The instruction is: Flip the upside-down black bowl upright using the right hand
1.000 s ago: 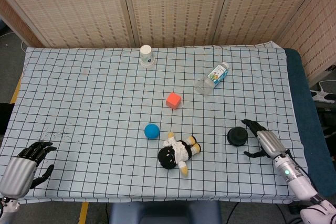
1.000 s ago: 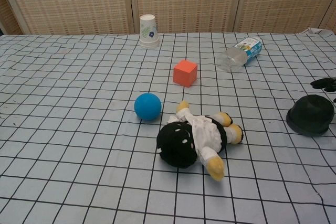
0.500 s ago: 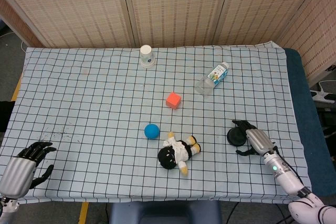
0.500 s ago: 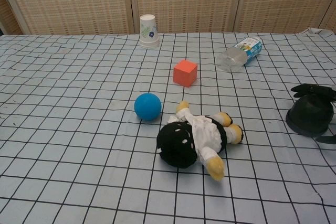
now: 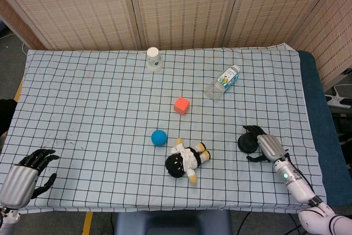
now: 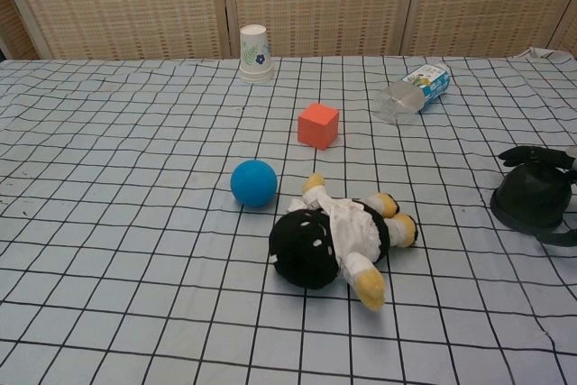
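Note:
The black bowl (image 5: 246, 143) (image 6: 527, 205) lies upside down on the checked cloth near the right edge. My right hand (image 5: 268, 146) (image 6: 541, 158) wraps it from the right: the fingers arch over the bowl's far side and top, and the thumb sits at its near rim, but it is still open and does not grip the bowl yet. The bowl still rests on the cloth. In the chest view only the dark fingers and thumb show at the frame's right border. My left hand (image 5: 22, 177) rests at the front left corner, fingers apart, holding nothing.
A plush doll (image 5: 186, 159) (image 6: 334, 239) lies just left of the bowl, with a blue ball (image 5: 159, 137) and a red cube (image 5: 182, 105) beyond it. A plastic bottle (image 5: 223, 81) lies farther back, and a paper cup (image 5: 153, 58) stands at the back edge.
My right hand moved left from beside the bowl and put its open fingers around it. In the last half second it has barely shifted. The left hand stayed put.

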You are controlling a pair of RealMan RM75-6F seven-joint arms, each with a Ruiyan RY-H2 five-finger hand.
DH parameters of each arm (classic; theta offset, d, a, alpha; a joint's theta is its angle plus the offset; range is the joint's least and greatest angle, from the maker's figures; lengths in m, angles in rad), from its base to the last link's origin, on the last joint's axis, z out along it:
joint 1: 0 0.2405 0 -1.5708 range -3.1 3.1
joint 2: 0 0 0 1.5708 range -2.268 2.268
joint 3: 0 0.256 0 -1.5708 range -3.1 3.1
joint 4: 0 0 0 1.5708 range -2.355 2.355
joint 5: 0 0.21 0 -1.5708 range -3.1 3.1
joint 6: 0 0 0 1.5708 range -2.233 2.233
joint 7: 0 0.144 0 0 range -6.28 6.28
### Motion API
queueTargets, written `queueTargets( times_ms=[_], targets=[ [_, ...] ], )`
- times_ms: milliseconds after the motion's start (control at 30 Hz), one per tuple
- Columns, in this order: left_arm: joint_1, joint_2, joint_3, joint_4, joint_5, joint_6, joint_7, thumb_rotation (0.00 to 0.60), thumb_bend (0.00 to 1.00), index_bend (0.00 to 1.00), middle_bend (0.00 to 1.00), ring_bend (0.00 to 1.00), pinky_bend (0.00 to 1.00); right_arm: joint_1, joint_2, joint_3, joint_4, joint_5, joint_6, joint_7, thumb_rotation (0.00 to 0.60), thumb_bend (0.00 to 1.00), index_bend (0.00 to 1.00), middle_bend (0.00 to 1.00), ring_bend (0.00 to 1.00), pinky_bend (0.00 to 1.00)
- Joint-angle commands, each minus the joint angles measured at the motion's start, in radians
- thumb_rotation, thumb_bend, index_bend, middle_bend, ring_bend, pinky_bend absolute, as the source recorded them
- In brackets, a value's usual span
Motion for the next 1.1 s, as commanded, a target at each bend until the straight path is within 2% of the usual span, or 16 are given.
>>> queueTargets(
  times_ms=[33, 233, 400, 500, 900, 1100],
  targets=[
    [0.000, 0.000, 0.000, 0.000, 0.001, 0.000, 0.001, 0.600, 0.36, 0.32, 0.25, 0.22, 0.45, -0.002, -0.001, 0.002, 0.003, 0.002, 0.006, -0.001, 0.600, 0.11, 0.10, 0.15, 0.05, 0.31],
    [0.000, -0.001, 0.001, -0.001, 0.001, -0.001, 0.004, 0.600, 0.36, 0.32, 0.25, 0.22, 0.45, -0.003, 0.001, 0.000, 0.008, 0.003, 0.007, -0.006, 0.600, 0.15, 0.14, 0.19, 0.11, 0.39],
    [0.000, -0.001, 0.001, -0.001, 0.001, -0.001, 0.004, 0.600, 0.36, 0.33, 0.25, 0.22, 0.45, -0.002, 0.004, -0.005, 0.014, -0.001, 0.007, -0.036, 0.600, 0.30, 0.24, 0.25, 0.20, 0.45],
    [0.000, -0.001, 0.001, -0.001, 0.002, 0.000, 0.004, 0.600, 0.37, 0.33, 0.25, 0.22, 0.45, -0.003, 0.005, -0.005, 0.009, 0.004, 0.007, -0.043, 0.600, 0.33, 0.27, 0.27, 0.22, 0.47],
    [0.000, 0.000, 0.001, -0.001, 0.002, -0.001, 0.003, 0.600, 0.37, 0.33, 0.25, 0.22, 0.45, -0.003, 0.004, -0.006, 0.004, 0.004, 0.006, -0.031, 0.600, 0.33, 0.26, 0.28, 0.23, 0.47],
    [0.000, -0.001, 0.001, 0.000, 0.002, -0.001, 0.002, 0.600, 0.36, 0.33, 0.25, 0.22, 0.45, -0.003, 0.016, -0.013, -0.008, -0.006, 0.009, -0.018, 0.600, 0.32, 0.18, 0.28, 0.20, 0.46]
  ],
)
